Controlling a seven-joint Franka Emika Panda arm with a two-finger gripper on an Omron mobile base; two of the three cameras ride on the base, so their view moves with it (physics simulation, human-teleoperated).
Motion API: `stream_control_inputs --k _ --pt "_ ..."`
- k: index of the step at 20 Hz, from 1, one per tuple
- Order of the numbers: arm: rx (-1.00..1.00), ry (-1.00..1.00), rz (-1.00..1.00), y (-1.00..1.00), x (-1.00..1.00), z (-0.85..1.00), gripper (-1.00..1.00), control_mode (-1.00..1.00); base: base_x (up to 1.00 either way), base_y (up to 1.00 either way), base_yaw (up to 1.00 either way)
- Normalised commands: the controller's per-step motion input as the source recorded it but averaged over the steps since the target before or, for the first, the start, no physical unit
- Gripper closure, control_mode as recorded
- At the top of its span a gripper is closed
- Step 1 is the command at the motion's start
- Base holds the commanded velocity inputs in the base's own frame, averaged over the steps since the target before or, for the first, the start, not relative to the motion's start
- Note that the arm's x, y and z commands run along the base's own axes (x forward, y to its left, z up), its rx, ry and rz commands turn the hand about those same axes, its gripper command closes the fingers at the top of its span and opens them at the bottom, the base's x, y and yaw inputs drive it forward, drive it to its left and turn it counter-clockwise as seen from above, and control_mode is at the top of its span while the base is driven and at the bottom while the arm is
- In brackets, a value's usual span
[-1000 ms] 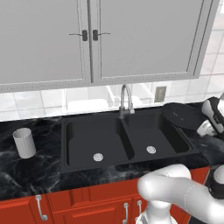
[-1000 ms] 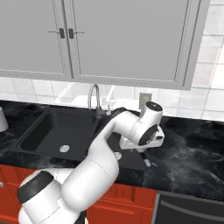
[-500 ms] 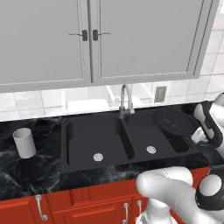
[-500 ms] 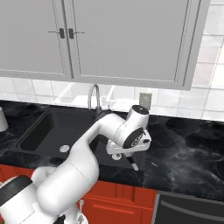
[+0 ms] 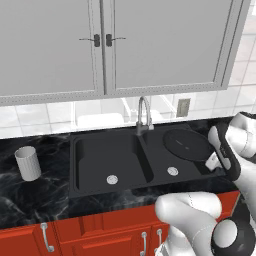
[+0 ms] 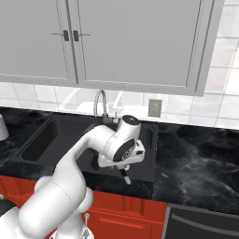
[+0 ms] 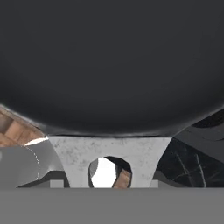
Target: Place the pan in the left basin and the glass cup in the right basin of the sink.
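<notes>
The pan (image 5: 187, 143) hangs above the right basin (image 5: 172, 170), right of the faucet (image 5: 144, 116), gripped by the tool (handle end). The glass cup (image 5: 28, 163) waits on the table, left of the sink (image 5: 80, 187). Neither object is placed.

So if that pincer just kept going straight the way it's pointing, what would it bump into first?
Nothing new, it seems: the hand view looks along the pincer straight onto the pan, which it appears to carry by the handle's grey end. Beyond the pan, probably the right basin below, though depth is unclear.

Glossy white rounded arm (image 6: 70, 172), dark joints
</notes>
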Motion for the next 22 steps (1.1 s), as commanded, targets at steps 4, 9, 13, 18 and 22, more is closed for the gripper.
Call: stream_control_inputs --k 4,9,13,18,22 --pt "0.00 0.00 0.00 0.51 0.00 0.00 1.00 -1.00 0.00 0.00 0.00" --pt "0.00 0.00 0.01 0.43 0.06 0.00 1.00 -1.00 0.00 0.00 0.00" --pt "0.00 0.00 0.00 0.48 0.10 -0.05 1.00 -1.00 0.00 0.00 0.00" --pt "0.00 0.00 0.01 0.46 0.17 -0.10 1.00 -1.00 0.00 0.00 0.00" --pt "0.00 0.04 0.01 0.44 0.25 -0.23 1.00 -1.00 0.00 0.00 0.00"
